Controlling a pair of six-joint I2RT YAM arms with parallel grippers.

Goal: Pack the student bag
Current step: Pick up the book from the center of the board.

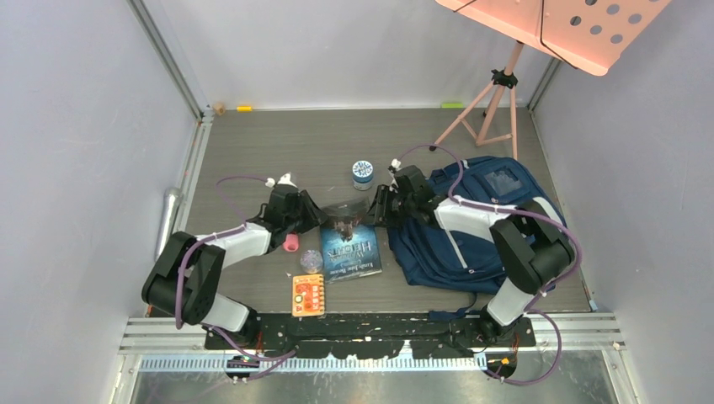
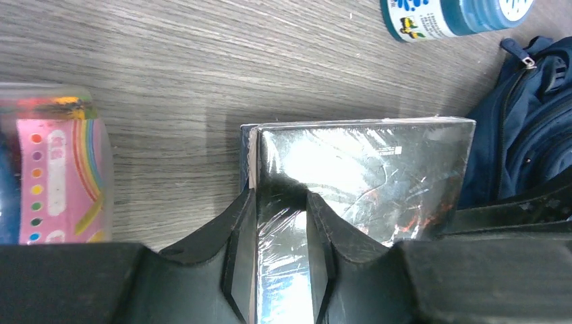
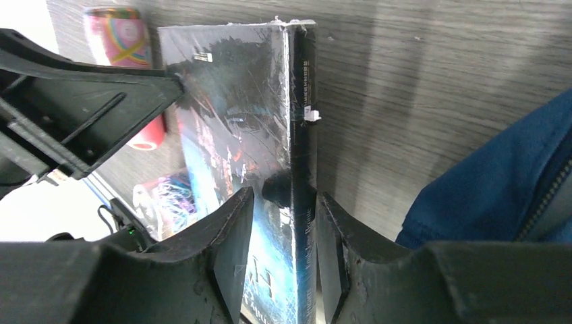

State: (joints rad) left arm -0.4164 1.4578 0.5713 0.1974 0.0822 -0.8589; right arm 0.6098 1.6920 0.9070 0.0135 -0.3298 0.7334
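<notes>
Pinching one end of the shrink-wrapped book [image 2: 378,169], the left gripper [image 2: 280,202] has its jaws drawn in narrow. One finger [image 2: 236,243] lies against the page-edge side and the other presses into the glossy wrap of the cover. The right gripper [image 3: 284,199] meets the same book from the opposite side. Its jaws are set only a little wider than the book is thick. They straddle the spine, with one finger [image 3: 337,236] against the back cover and the other on the front cover. In the top view the two grippers face each other over the far end of the book. That end looks raised, while the blue titled part slopes down toward the arm bases. I cannot tell whether the near edge touches the table [image 1: 253,151].

The student bag [image 1: 480,227] lies flat on the table just to the right of the book, partly under the right arm. It is navy blue, with a pale stripe running down its front and a square pocket patch near its far end. From the left wrist its dark fabric and a zip pull show right beside the book's end. I cannot tell whether its main opening is unzipped.
</notes>
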